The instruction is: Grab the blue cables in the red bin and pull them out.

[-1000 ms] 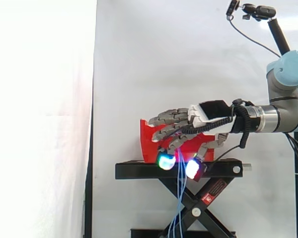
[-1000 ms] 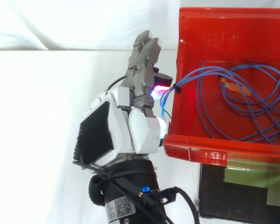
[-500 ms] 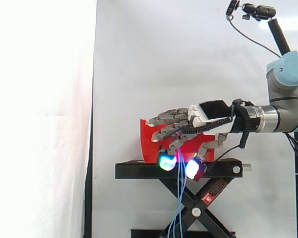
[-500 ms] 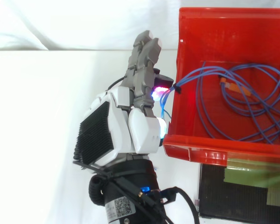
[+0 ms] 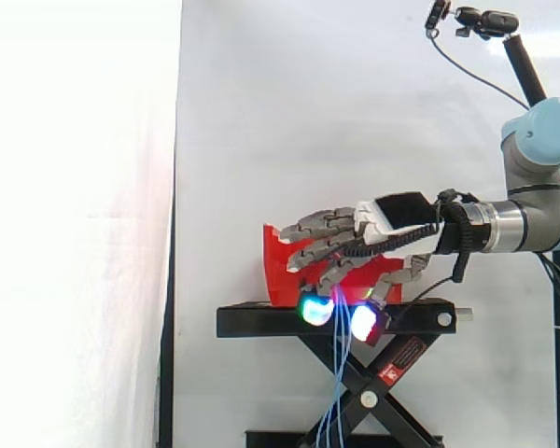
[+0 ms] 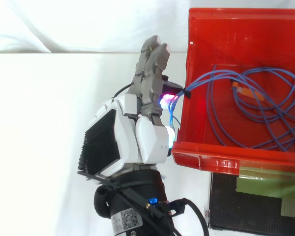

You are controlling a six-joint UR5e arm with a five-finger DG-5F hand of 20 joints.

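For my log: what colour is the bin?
Red; the bin shows best in the top view.

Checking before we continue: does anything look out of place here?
Yes: the blue cables spill over the red bin's rim and dangle past the black stand, pinched by the robot hand; the rest lie tangled inside the bin.

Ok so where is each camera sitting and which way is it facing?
Side view: beside the work, looking level at the red bin on the black stand; arm and robot hand reach in from right.
Top view: overhead, looking down into the bin; robot hand reaches in from the bottom edge.
Shared: bin, robot hand, blue cables.
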